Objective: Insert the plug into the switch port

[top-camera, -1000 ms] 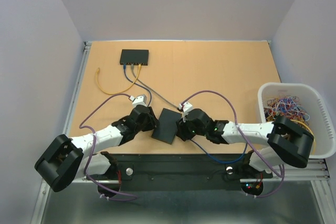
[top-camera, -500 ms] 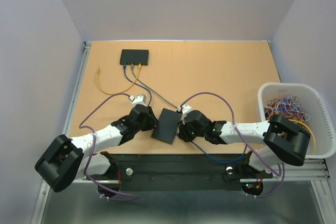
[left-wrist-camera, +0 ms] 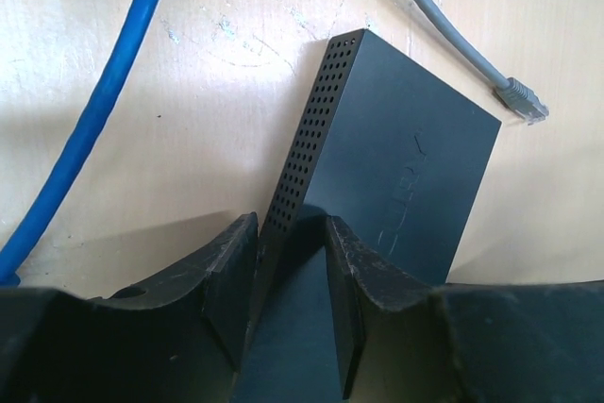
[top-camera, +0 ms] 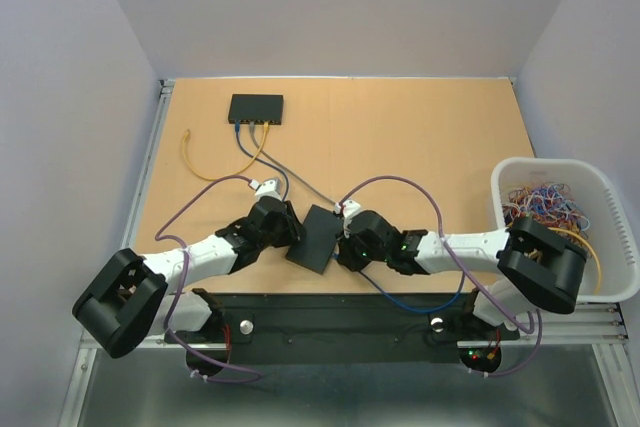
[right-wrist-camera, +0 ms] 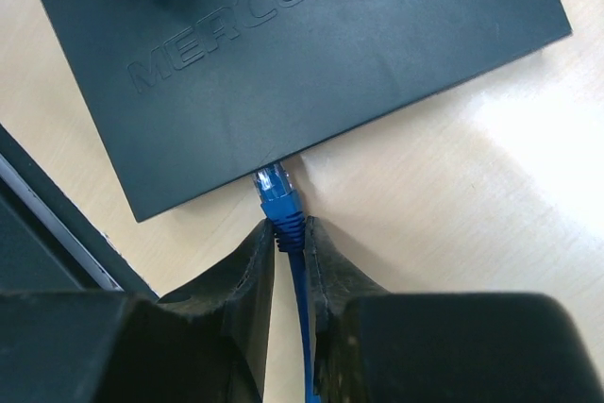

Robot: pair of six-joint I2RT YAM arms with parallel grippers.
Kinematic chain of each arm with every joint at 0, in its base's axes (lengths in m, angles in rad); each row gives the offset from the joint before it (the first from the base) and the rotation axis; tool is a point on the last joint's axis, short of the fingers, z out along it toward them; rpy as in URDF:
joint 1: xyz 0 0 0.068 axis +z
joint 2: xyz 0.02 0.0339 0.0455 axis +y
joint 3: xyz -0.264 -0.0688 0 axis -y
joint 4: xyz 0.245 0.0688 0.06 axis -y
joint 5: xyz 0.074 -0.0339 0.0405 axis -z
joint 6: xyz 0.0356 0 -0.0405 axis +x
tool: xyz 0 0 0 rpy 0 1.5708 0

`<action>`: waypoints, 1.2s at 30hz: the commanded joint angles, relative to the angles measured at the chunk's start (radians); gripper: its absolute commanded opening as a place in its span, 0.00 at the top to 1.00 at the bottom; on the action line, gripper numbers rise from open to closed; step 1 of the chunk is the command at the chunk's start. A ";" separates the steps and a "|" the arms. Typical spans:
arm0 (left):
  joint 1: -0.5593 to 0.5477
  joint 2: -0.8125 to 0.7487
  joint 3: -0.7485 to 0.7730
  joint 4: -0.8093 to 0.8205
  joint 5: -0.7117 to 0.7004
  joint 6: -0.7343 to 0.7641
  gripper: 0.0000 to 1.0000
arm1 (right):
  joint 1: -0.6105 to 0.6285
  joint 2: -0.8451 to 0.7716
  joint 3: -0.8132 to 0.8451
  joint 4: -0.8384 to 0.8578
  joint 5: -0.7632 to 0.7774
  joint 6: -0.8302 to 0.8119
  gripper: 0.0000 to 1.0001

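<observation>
Switch (top-camera: 315, 237): flat black box, MERCUR lettering on top, perforated side, lying skewed at the desk's (top-camera: 420, 137) 6 o'clock. Blue-cabled plug (right-wrist-camera: 276, 186): clear tip at switch's 3 o'clock edge, mostly still outside.

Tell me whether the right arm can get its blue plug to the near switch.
Probably yes: the right gripper pinches the blue plug with its tip at the edge of the near switch, nothing between, while the left gripper braces that switch.

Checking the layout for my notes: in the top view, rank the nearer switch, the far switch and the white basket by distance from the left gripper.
1. The nearer switch: touched by the left gripper, mid-table.
2. The far switch: back left of the table.
3. The white basket: far right edge.
</observation>
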 commanded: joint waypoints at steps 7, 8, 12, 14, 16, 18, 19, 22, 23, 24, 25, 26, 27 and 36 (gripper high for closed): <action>-0.005 -0.011 -0.033 -0.037 0.044 -0.016 0.55 | 0.005 0.123 0.160 0.016 0.132 -0.072 0.90; -0.005 -0.016 -0.033 -0.042 0.044 -0.016 0.55 | 0.005 0.159 0.181 0.017 0.132 -0.083 0.91; -0.005 -0.025 -0.017 -0.071 0.029 -0.008 0.55 | 0.005 0.261 0.294 0.014 0.121 -0.141 0.91; -0.005 -0.040 -0.001 -0.103 0.011 0.004 0.55 | 0.003 0.302 0.383 -0.004 0.109 -0.181 0.92; -0.005 -0.054 0.009 -0.126 -0.006 0.009 0.54 | 0.000 0.363 0.445 -0.018 0.104 -0.203 0.92; -0.001 -0.075 0.020 -0.153 -0.031 0.012 0.54 | 0.000 0.400 0.523 -0.038 0.102 -0.238 0.92; 0.004 -0.079 0.028 -0.173 -0.046 0.012 0.54 | -0.004 0.417 0.545 -0.041 0.104 -0.249 0.92; 0.027 -0.091 0.060 -0.244 -0.103 0.015 0.49 | -0.024 0.482 0.632 -0.056 0.090 -0.304 0.92; 0.033 -0.089 0.063 -0.240 -0.091 0.021 0.49 | -0.029 0.511 0.672 -0.061 0.087 -0.313 0.92; 0.048 -0.080 0.074 -0.246 -0.098 0.021 0.48 | -0.038 0.537 0.692 -0.062 0.073 -0.334 0.92; 0.048 -0.080 0.074 -0.253 -0.098 0.018 0.47 | -0.040 0.537 0.707 -0.062 0.066 -0.335 0.92; 0.071 -0.074 0.085 -0.258 -0.101 0.018 0.46 | -0.040 0.545 0.721 -0.064 0.061 -0.357 0.92; 0.085 -0.060 0.088 -0.256 -0.098 0.021 0.45 | -0.041 0.566 0.750 -0.065 0.056 -0.359 0.92; 0.226 -0.017 0.121 -0.198 -0.029 0.070 0.41 | -0.046 0.622 0.806 -0.076 0.024 -0.447 0.91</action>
